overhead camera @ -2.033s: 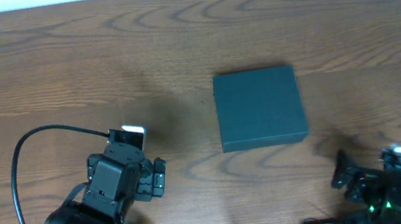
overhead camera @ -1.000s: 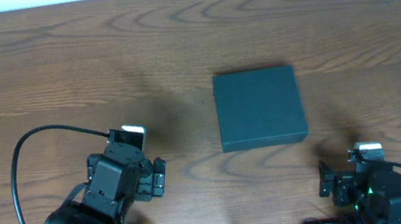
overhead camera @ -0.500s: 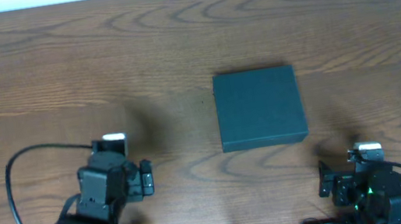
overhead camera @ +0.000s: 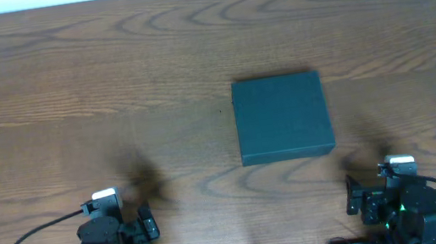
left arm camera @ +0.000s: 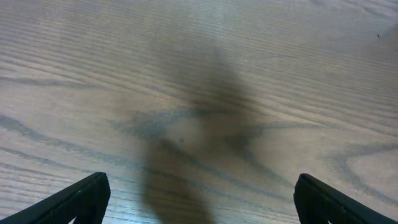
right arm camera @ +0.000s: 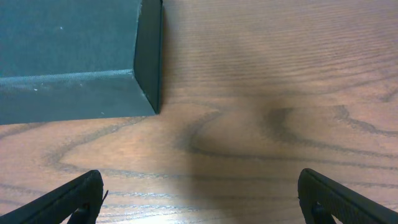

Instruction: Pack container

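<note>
Closest to me, the left gripper [left arm camera: 202, 208] sits low at the near edge. Its jaws are spread wide over bare wood with nothing between them. The right gripper [right arm camera: 199, 202] is likewise released and empty, and its camera catches the near right corner of the container [right arm camera: 68, 56] just ahead. I read both arms as tucked at the base to keep out of the way. Further out, the container [overhead camera: 282, 118] lies flat on the table [overhead camera: 65, 66], slightly right of centre, lid down. From above I can't tell whether the flap is properly tucked. Nothing loose to pack shows anywhere, so the job looks finished.
</note>
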`<state>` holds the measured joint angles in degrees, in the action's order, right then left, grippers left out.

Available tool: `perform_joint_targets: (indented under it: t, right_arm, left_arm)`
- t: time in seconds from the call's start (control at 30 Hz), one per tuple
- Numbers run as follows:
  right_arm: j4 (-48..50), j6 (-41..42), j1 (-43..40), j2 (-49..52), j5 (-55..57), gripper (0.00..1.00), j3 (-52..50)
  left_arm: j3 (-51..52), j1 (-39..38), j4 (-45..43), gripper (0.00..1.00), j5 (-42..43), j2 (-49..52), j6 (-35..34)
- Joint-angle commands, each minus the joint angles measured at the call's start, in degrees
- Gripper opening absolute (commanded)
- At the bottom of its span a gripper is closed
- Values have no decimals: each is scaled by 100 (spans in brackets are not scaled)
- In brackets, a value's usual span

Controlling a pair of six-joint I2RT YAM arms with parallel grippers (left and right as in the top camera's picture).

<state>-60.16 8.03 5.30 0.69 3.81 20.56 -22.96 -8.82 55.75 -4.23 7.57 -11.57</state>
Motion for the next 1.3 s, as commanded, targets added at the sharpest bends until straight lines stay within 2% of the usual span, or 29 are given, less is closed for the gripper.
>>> perform_joint_targets:
  t: [0.0,0.2,1.27]
  right_arm:
    - [-26,-83,-50,-33,-24,99,-44]
    - [-26,-83,-50,-33,-24,99,-44]
    - [-26,-83,-50,-33,-24,99,-44]
  left_arm:
    - [81,46,101,96,59,-304,22]
    - [348,57,483,95,87,-739,573]
    - [348,57,470,95,85,-737,581]
